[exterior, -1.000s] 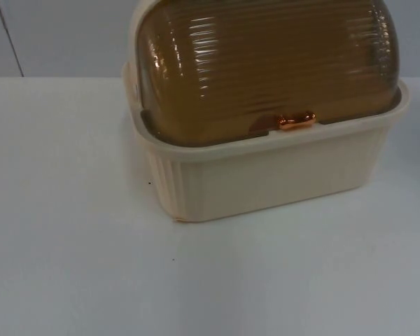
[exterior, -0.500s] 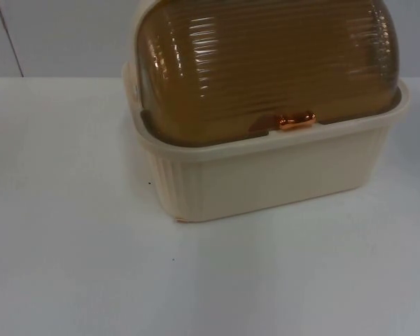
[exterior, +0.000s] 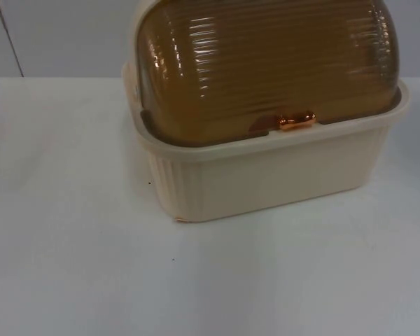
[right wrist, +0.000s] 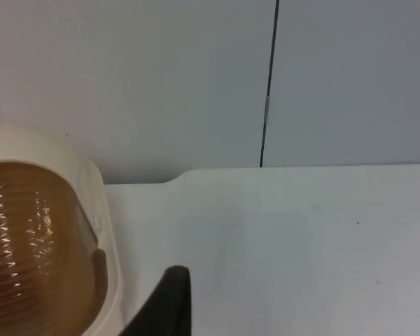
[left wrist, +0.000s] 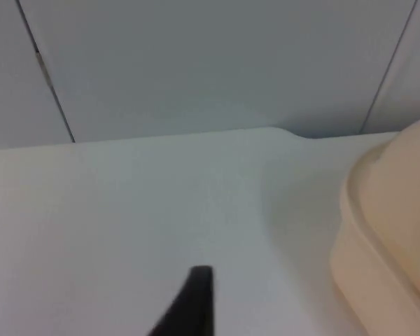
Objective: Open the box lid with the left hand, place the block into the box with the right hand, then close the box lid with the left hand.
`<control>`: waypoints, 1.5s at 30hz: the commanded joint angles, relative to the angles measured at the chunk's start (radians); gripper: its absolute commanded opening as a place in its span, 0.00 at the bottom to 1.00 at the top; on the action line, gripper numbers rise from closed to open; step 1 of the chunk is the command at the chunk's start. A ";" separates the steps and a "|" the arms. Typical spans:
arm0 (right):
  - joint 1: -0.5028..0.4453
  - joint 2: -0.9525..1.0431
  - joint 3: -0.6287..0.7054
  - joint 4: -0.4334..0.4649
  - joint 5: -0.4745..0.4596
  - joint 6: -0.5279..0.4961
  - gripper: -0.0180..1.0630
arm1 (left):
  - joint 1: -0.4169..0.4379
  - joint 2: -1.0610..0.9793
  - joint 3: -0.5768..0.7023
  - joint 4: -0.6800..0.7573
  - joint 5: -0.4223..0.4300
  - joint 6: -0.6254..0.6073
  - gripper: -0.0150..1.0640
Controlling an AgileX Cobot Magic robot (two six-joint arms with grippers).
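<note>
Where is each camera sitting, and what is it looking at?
Top view: fixed above, looking down and forward at the cream box with its shut brown lid and handle.
Left wrist view: on the left arm, looking across the table to the wall; one black fingertip shows.
Right wrist view: on the right arm, beside the box; one fingertip shows.
All three share the box.

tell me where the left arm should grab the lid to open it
Probably at the small orange handle, midway along the front lower edge of the brown ribbed lid. It sticks out from the dome, the one part fingers could close on. Come from the front, above the cream box rim; the curved dome suggests the lid rolls up and back.
</note>
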 commanded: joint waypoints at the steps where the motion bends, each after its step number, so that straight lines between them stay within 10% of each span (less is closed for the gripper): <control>1: 0.006 -0.013 -0.003 0.005 -0.001 -0.011 0.99 | -0.003 -0.017 0.001 0.006 0.021 -0.014 0.98; 32: 0.006 -0.017 0.006 0.022 0.063 0.041 0.99 | -0.003 -0.198 0.001 0.007 0.051 -0.010 0.98; 45: 0.006 -0.252 0.421 -0.003 0.085 0.030 0.99 | -0.003 -0.297 0.191 0.053 0.106 -0.010 0.98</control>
